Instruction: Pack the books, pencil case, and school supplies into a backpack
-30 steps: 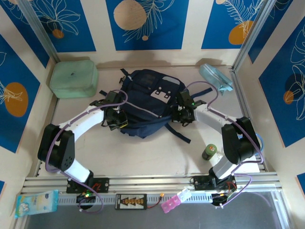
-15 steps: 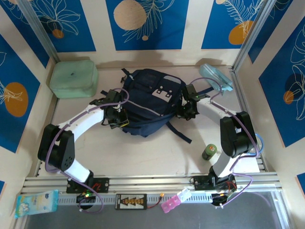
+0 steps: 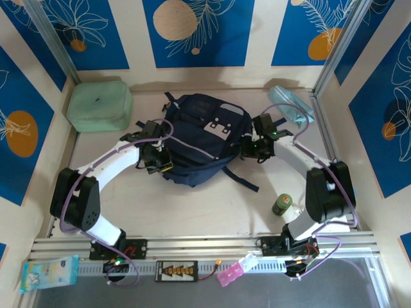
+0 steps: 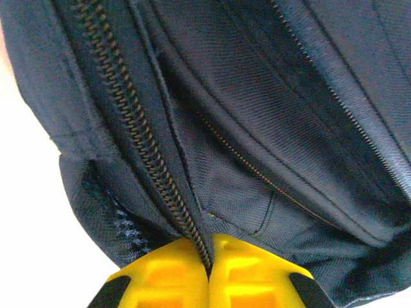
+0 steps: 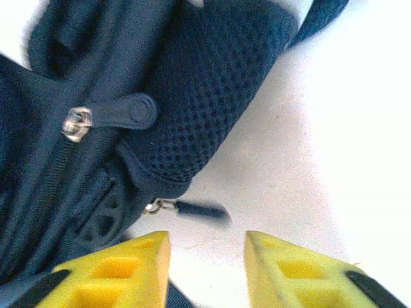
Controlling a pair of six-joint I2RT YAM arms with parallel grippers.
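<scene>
Take the backpack (image 3: 200, 138) as the dial centre in the top view, with 12 o'clock toward the far wall. The backpack lies on the table (image 3: 192, 212), toward the far side. The boxy case (image 3: 99, 106) sits at 10 o'clock in the far-left corner, well apart from the backpack. The pencil case (image 3: 290, 104) lies at 2 o'clock, near the far-right corner. The left gripper (image 3: 157, 160) touches the backpack's edge at 8 o'clock. The right gripper (image 3: 252, 146) stands just beside the backpack at 3 o'clock. The small jar (image 3: 282, 205) stands on the table at 4 o'clock, near the right arm. 1 strap (image 3: 241, 179) trails across the table toward 5 o'clock.
</scene>
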